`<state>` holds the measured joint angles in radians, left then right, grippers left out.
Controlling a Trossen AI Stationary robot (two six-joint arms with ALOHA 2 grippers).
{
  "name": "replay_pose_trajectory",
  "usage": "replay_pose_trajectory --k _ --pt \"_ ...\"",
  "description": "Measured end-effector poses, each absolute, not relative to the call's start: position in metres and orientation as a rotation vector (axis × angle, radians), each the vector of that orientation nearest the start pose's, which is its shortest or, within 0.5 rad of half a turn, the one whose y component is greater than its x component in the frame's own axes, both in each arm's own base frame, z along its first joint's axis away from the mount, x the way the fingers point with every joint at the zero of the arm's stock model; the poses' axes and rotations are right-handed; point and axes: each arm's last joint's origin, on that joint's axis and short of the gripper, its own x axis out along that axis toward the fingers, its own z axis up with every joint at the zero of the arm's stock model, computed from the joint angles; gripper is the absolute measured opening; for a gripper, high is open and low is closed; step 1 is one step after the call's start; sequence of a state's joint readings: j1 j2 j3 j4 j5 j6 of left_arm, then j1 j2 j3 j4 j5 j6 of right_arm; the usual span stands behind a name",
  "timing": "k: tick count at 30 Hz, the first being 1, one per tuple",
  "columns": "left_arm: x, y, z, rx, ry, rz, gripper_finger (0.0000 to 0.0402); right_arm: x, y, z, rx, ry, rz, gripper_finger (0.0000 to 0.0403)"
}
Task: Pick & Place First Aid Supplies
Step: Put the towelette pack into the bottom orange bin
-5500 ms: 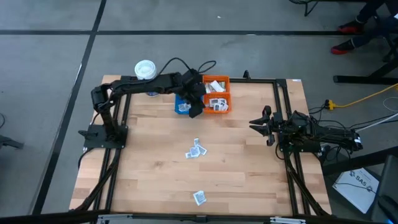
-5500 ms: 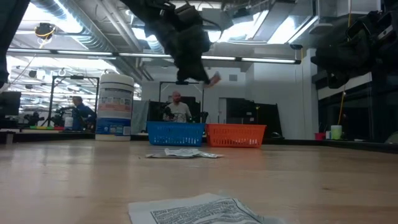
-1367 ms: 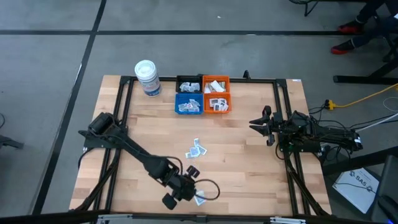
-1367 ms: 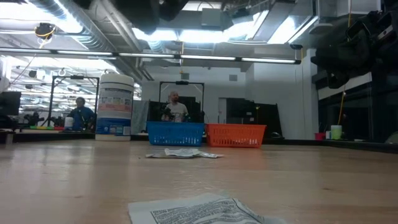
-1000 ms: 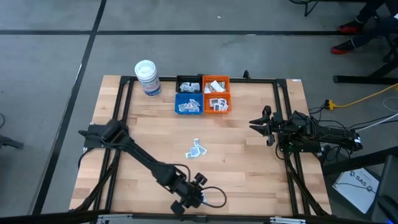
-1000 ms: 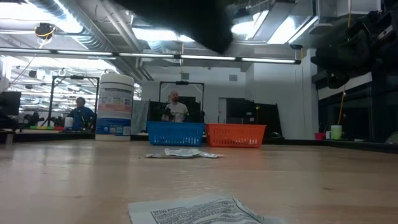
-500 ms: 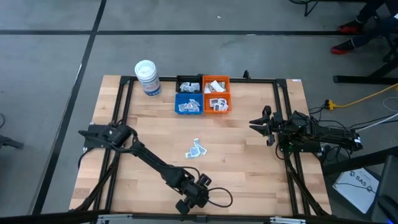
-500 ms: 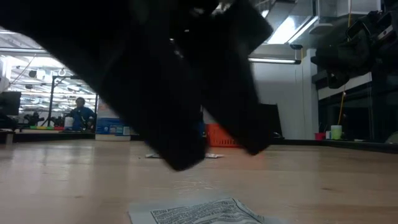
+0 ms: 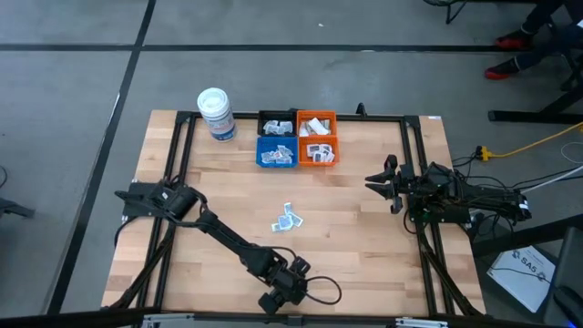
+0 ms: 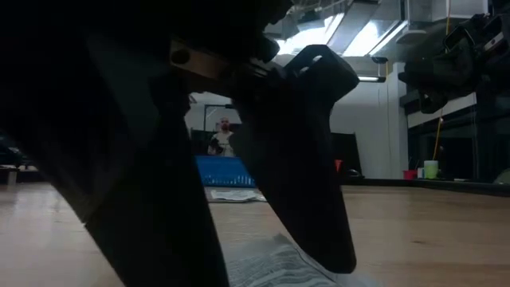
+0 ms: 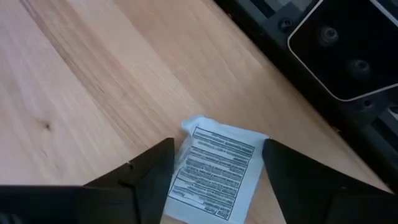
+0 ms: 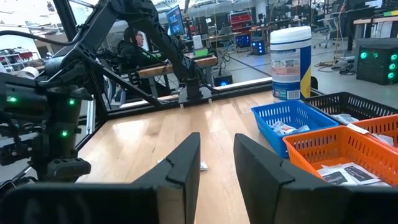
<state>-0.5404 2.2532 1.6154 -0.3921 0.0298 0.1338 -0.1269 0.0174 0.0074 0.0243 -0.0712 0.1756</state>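
Sachet (image 11: 214, 171) flat on table, long axis between fingers | left pincer (image 11: 217, 180) wide, straddling, gripping nothing

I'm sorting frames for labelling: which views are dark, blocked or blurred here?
Low view: the left claw fills the picture as a dark, backlit, blurred shape, hiding most of the table. Left wrist view: evenly lit, sachet print sharp between the open fingers. High view: even light, no glare.
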Motion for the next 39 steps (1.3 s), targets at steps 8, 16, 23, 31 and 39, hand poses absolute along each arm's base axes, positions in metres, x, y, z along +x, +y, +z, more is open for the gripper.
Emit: replay_pose_trajectory --k 8,16,23,31,39 --pt "0.404 -0.234 0.125 0.348 1.011 -0.561 0.0169 0.098 -0.01 0.167 0.174 -0.019 -0.054 0.01" --pt "0.408 -0.228 0.126 0.235 1.032 -0.494 0.0037 0.098 -0.01 0.167 0.174 -0.018 -0.054 0.01" --pt "0.421 -0.207 0.145 0.013 0.999 -0.599 0.0015 0.098 -0.01 0.167 0.174 -0.019 -0.054 0.01" --pt "0.438 -0.163 0.202 -0.233 0.82 -0.844 0.001 0.098 -0.01 0.167 0.174 -0.019 -0.054 0.01" --pt "0.449 -0.122 0.249 -0.443 0.635 -1.024 0.001 0.098 -0.01 0.167 0.174 -0.019 -0.055 0.01"
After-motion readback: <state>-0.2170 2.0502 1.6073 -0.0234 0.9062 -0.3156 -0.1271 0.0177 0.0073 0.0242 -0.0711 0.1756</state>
